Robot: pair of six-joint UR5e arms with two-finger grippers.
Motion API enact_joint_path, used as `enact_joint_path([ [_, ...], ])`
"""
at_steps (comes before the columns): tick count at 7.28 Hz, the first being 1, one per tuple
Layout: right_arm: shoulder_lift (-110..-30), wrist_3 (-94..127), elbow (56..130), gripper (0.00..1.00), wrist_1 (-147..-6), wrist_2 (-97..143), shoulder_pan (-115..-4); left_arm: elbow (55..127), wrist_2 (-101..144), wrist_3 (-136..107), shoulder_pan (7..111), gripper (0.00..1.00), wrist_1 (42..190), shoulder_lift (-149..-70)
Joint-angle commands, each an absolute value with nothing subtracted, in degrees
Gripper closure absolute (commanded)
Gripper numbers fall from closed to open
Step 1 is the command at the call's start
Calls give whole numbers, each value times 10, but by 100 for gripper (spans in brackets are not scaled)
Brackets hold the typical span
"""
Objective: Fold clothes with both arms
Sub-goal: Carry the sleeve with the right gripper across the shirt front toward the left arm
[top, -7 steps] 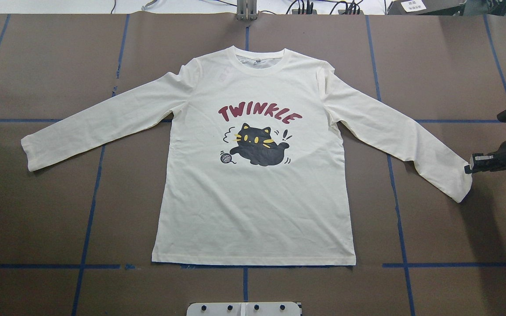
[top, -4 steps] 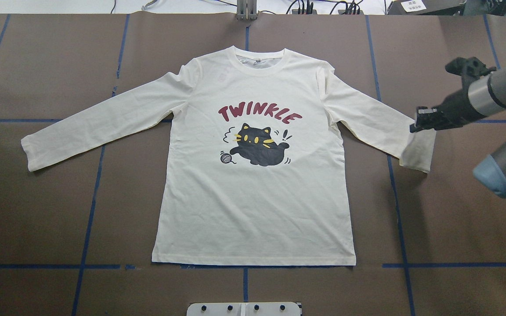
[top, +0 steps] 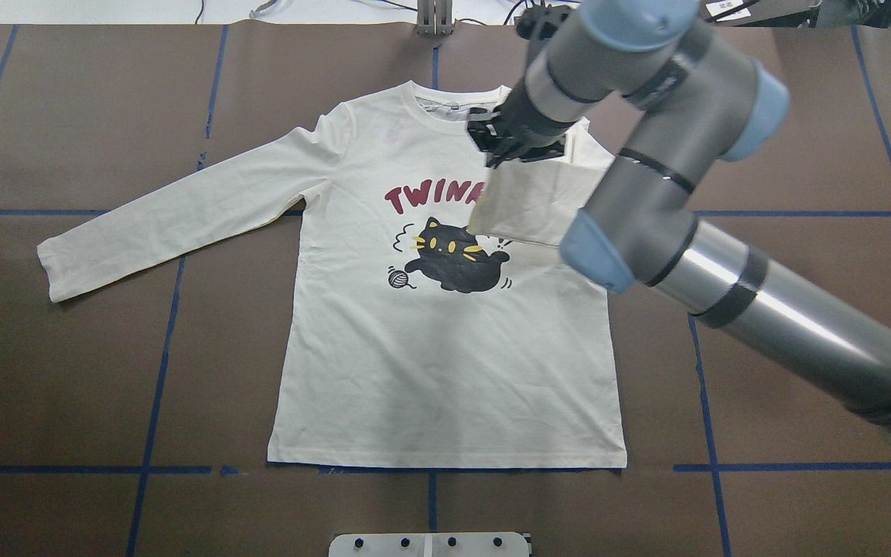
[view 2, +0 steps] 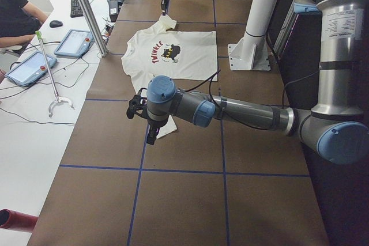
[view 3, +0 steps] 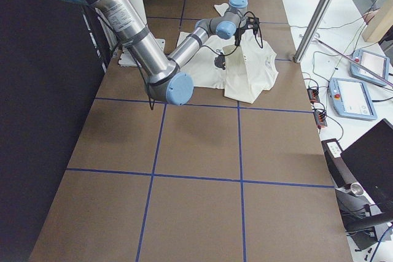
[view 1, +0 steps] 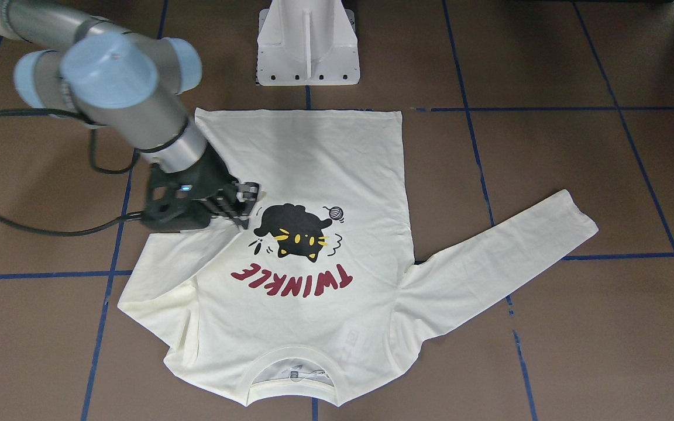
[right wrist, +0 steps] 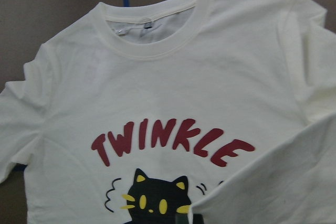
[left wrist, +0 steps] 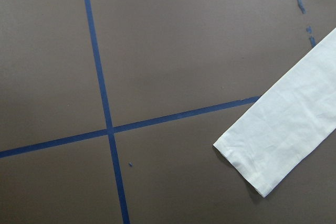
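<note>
The cream long-sleeved T-shirt point(top: 445, 363) lies flat, print up, collar at the far side. My right gripper point(top: 509, 145) is shut on the right sleeve's cuff and holds it above the chest near the collar. The lifted sleeve point(top: 527, 209) hangs over the end of the "TWINKLE" lettering. In the front-facing view the right gripper point(view 1: 242, 206) is beside the cat print point(view 1: 293, 231). The left sleeve point(top: 167, 224) lies stretched out flat. My left gripper point(view 2: 151, 135) hovers out beyond its cuff point(left wrist: 268, 150). I cannot tell whether it is open or shut.
The brown table is marked with blue tape lines point(top: 155, 402). The white pedestal point(view 1: 308, 44) stands at the robot's side, beyond the hem. A person, tablets point(view 2: 74, 41) and a metal post point(view 2: 86, 10) are past the far table edge.
My right gripper has carried the right sleeve's cuff from the table's right side up and leftward over the shirt's chest. The sleeve now covers part of the lettering.
</note>
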State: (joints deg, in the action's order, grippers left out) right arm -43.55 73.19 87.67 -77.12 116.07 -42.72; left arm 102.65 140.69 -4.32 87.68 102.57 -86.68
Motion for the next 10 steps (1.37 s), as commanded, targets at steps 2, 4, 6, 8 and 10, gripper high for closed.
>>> enact_joint_path([
  [2, -226, 770, 614, 100, -649, 988, -288, 1024, 1408, -44, 874, 0, 1031, -867],
  [4, -178, 770, 520, 64, -597, 953, -263, 1022, 1409, -44, 861, 0, 1032, -867],
  [6, -161, 771, 498, 4, -595, 923, -256, 1023, 1409, -45, 818, 0, 1034, -871],
  [8, -166, 803, 532, 1, -595, 929, -271, 1016, 1401, -122, 766, 0, 1075, -874],
  [10, -344, 804, 724, 2, -605, 1015, -334, 927, 1392, -251, 721, 0, 1181, -905],
])
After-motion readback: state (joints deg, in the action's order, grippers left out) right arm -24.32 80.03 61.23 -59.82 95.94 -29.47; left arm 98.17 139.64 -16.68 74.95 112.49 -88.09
